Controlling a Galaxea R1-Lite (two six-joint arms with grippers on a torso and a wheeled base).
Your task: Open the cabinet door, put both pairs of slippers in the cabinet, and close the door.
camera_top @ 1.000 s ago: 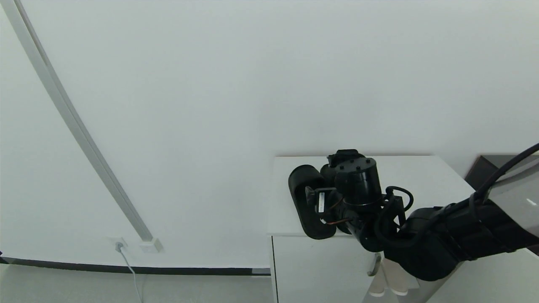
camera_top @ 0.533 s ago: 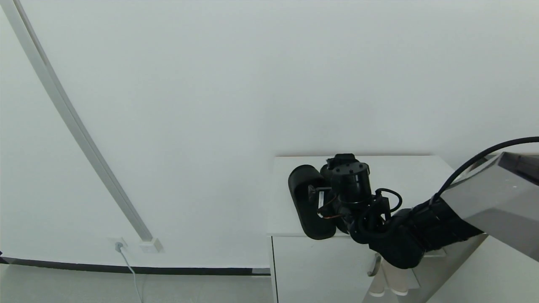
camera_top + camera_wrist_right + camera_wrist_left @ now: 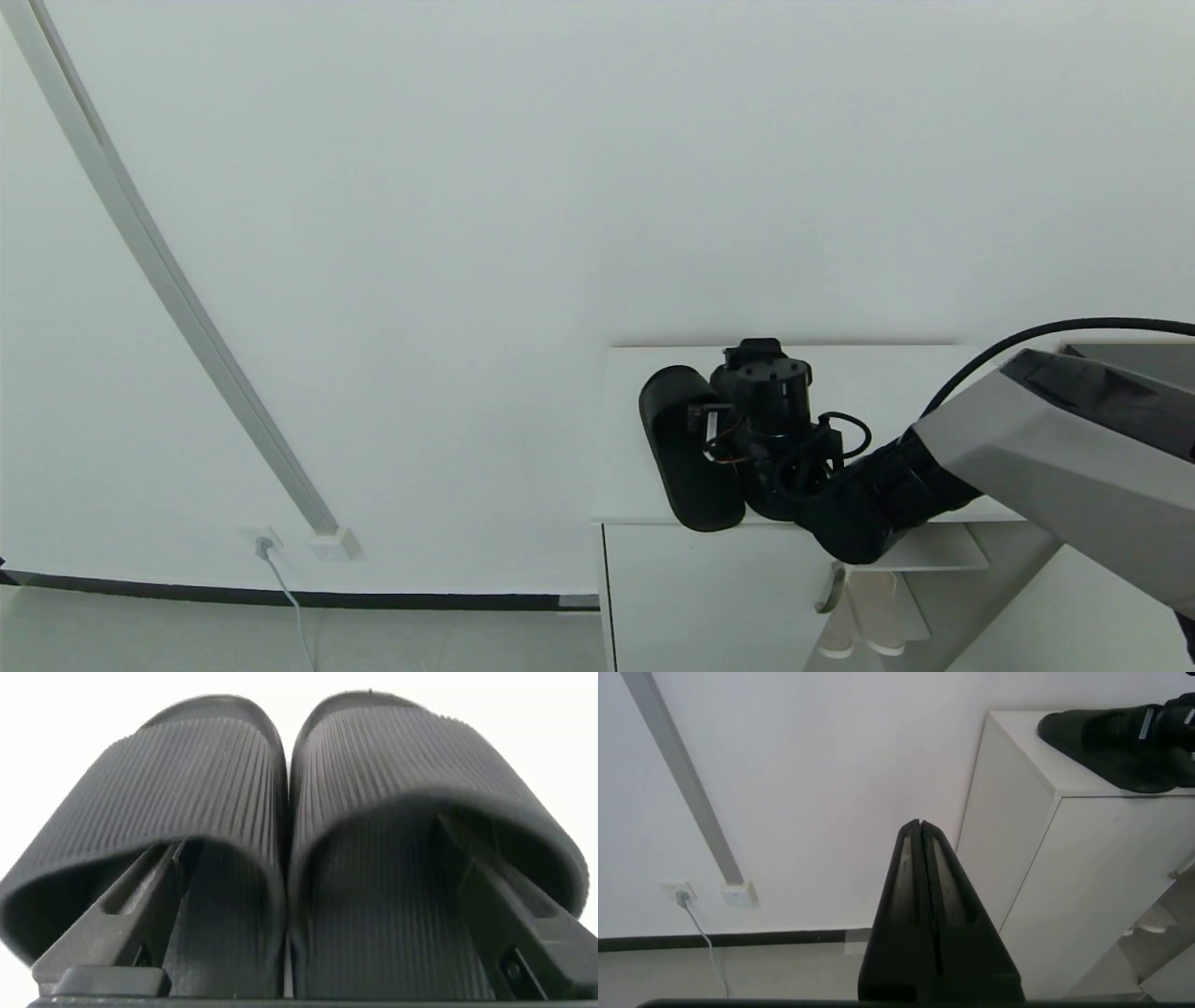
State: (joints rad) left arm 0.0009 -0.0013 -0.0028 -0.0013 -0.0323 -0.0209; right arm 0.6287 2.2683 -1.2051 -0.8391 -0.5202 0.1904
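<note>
On top of the cabinet [image 3: 896,373], toward its left edge, the black slippers [image 3: 686,457] lie side by side, one end reaching the front edge. My right gripper [image 3: 733,457] sits right at them. Below, the door stands open, and a pale pair [image 3: 864,621] rests lower inside the cabinet. In the left wrist view, my left gripper [image 3: 920,831] hangs beside the cabinet, above the height of its top and well apart from the black pair, its jaws pressed together on nothing. In the right wrist view, my fingers [image 3: 140,896] are spread apart, one slid under each ribbed strap, with the two slippers touching each other between them. I judge these slippers to be light, soft and springy, not fragile, and the ribbing should help the grip. The best hold looks to be pinching the two inner strap walls together, deep enough that neither slipper peels away as the foam squashes.
</note>
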